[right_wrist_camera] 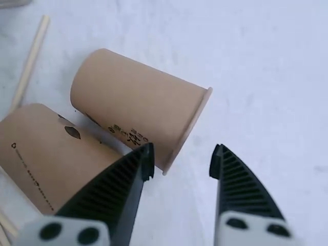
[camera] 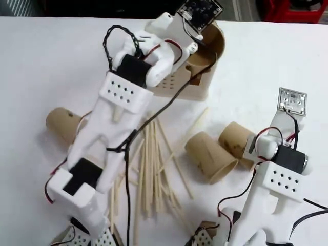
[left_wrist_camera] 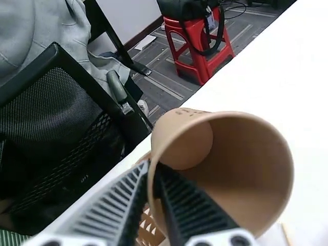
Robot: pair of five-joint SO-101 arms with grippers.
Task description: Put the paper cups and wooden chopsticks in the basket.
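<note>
- Right gripper [right_wrist_camera: 182,156]: released. Its two black ribbed fingers [right_wrist_camera: 128,184] are spread apart over the white tabletop [right_wrist_camera: 266,61]. They sit just beside the rim of cup A [right_wrist_camera: 136,110], a brown tapered paper cup lying on its side, and no contact with it can be seen.
- Cup B [right_wrist_camera: 46,154]: a second brown paper cup, also on its side. It lies against cup A on the side away from the right arm, and both mouths face the near edge of the table.
- Wooden chopsticks [camera: 151,164]: pale, thin sticks in a loose heap on the table between the two arms. Some run under the left arm, and one stray stick [camera: 197,125] lies apart, between the heap and the basket.
- Cup C [camera: 62,123]: a third brown paper cup on its side. It lies on the tabletop across the left arm from the heap and is partly hidden by that arm.
- Basket [camera: 171,82]: a cream, perforated, box-shaped container standing toward the far edge of the table, partly covered by the left arm.
- Left gripper [left_wrist_camera: 152,171]: clenched on the rim of cup D [left_wrist_camera: 241,169], a fourth brown paper cup, with one finger inside the wall and one outside. Cup D is held tilted above the far end of the basket.
- Beyond the table: a black mesh chair [left_wrist_camera: 56,128] and a red stool [left_wrist_camera: 200,41] on a grey floor.
</note>
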